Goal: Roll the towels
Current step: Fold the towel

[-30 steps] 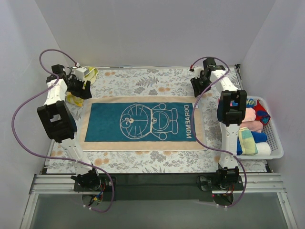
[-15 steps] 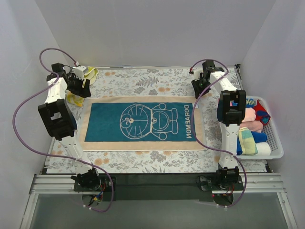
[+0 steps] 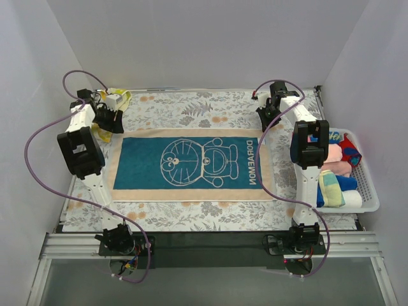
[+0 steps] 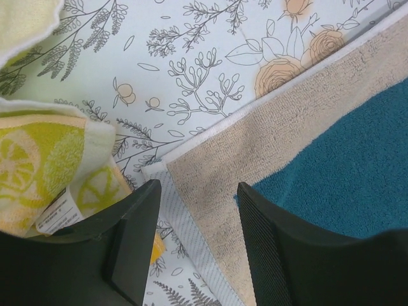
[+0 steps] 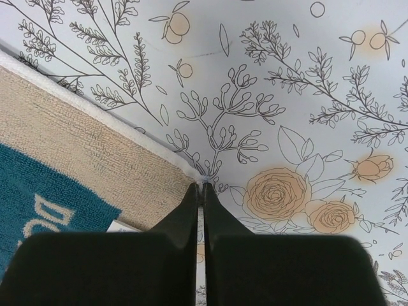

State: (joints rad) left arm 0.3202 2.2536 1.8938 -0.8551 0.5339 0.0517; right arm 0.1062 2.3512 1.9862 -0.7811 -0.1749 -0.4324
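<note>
Well, right gripper (image 5: 203, 186) closed, hiding the towel (image 5: 76, 153) corner; left gripper (image 4: 199, 188) open over another.

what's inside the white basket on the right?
The white basket holds rolls: pink towel, red towel, blue towel, pale green-and-yellow towel, white roll. The right arm covers its left side, so the full count and lower layers are hidden.

yellow towel (image 4: 44, 159) just beside left jaws, white basket (image 3: 370, 185) along right edge
</note>
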